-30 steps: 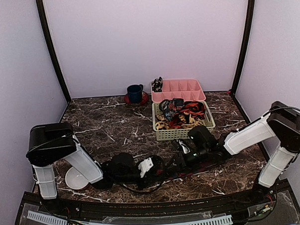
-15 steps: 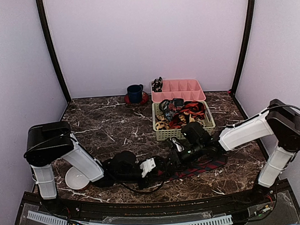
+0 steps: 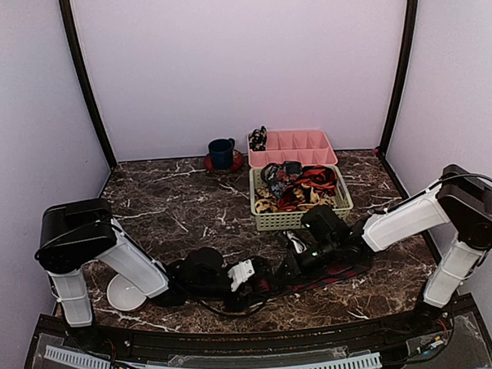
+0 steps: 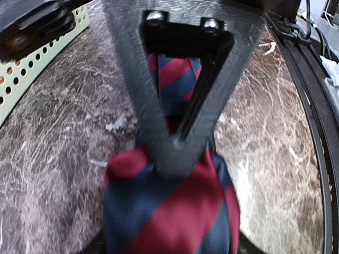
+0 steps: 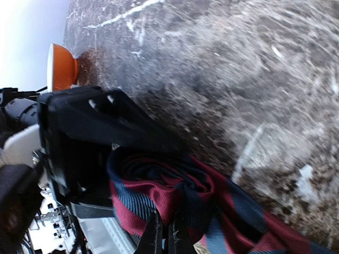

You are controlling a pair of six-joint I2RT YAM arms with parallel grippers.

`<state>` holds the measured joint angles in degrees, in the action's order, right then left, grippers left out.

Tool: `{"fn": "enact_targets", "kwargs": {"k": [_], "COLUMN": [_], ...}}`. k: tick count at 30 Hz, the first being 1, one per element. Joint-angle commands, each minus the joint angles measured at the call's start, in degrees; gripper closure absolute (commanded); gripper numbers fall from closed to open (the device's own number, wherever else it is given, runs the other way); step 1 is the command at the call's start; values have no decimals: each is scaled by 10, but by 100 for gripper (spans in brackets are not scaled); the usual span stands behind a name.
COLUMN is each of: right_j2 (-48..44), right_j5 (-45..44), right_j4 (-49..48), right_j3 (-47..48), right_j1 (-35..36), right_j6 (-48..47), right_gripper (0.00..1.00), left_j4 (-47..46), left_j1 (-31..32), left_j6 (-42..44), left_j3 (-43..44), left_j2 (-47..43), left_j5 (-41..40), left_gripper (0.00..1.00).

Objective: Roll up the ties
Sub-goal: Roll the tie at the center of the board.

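Note:
A dark blue tie with red diagonal stripes (image 3: pixel 336 272) lies along the near table edge. Its left end is wound into a loose coil (image 5: pixel 175 196). That coil fills the bottom of the left wrist view (image 4: pixel 169 211). My left gripper (image 3: pixel 262 278) lies low on the table with its fingers (image 4: pixel 143 95) astride the tie's band, slightly apart, their tips at the coil. My right gripper (image 3: pixel 292 264) comes in from the right. Its fingertips (image 5: pixel 155 233) are pinched together on a fold of the coil. More ties fill the green basket (image 3: pixel 303 220).
A pink divided tray (image 3: pixel 326 156) stands behind the basket, with a small coil in its far left compartment. A blue cup (image 3: pixel 222 152) on a red saucer sits to the tray's left. A white bowl (image 3: pixel 124 294) lies by the left arm's base. The basket's wall (image 4: pixel 32 69) is close by.
My right gripper has shut on the tie's coil after reaching in from the right. My left gripper's jaws have eased apart. The left arm has barely moved.

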<state>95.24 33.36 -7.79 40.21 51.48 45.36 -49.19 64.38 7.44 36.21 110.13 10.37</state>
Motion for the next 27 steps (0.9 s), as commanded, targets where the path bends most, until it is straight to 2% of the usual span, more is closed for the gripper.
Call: {"fn": "enact_targets", "kwargs": {"k": [1,3,8,10,12,16,21,24,26,27], "right_j2": [-7,-9,-23,-25,-21,-16,-7,7,14,19], "right_j5": [-51,-61,-84,-94,-102,-115,-112,-98,-96,-94], "right_j4": [24,14,4,7,9,20,11,-3,-11,-16], "right_j3": [-44,-61,-100,-110,-119,-128,-122,-106,-94,-87], "right_j1": [-1,-5,-8,-10,-16,-26,-21,-9,-2,0], "right_j6": [-20,-20,-21,-23,-26,-28,-34,-39,-38,-38], "right_gripper": [100,100,100,100,100,100,100,100,100,100], "left_j4": [21,0,-52,-78,-98,-153,-167,-169,-163,-165], "left_j1": [-1,-1,0,4,9,12,12,11,9,8], "left_j6": [-8,-11,-35,-44,-49,-59,-50,-42,-43,-44], "left_j3": [-31,-41,-49,-48,-41,-26,20,43,50,50], "left_j2": [-35,-45,-32,-16,1,36,84,102,106,106], "left_j5": [-10,-8,23,33,37,40,20,6,14,20], "left_gripper": [35,28,19,7,5,5,5,8,16,26]}}
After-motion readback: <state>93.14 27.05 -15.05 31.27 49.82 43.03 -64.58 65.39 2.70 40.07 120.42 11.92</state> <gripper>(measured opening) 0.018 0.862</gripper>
